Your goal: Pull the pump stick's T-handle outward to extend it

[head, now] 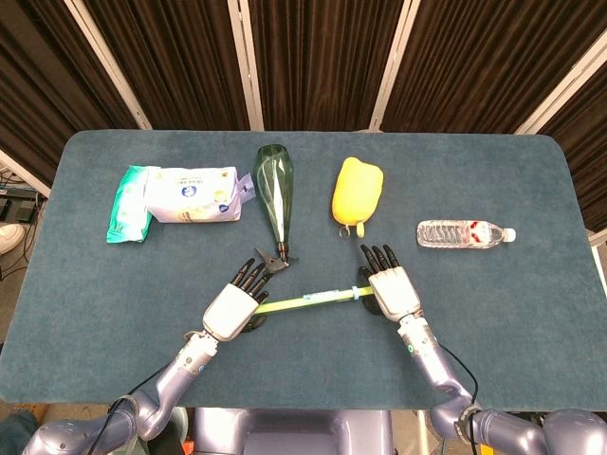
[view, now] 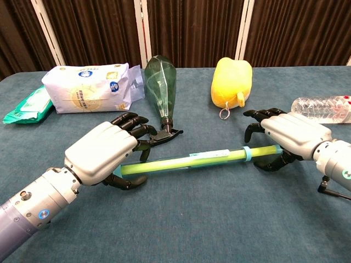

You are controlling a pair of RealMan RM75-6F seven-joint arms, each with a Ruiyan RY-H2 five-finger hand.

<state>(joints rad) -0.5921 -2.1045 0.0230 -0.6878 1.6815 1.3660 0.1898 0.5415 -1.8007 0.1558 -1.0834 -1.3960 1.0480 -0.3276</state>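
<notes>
The pump stick, a yellow-green tube with light-blue ends and a blue ring, lies slanted across the front of the table. My left hand holds its left end, fingers curled over the top and thumb underneath. My right hand cups the right end, with its fingers arched above the tube and not closed on it, and its thumb below. The T-handle is hidden under that palm.
A green bottle lies just behind the left hand, its black nozzle close to the fingers. A yellow plush, a water bottle and two wipes packs lie further back on the blue table.
</notes>
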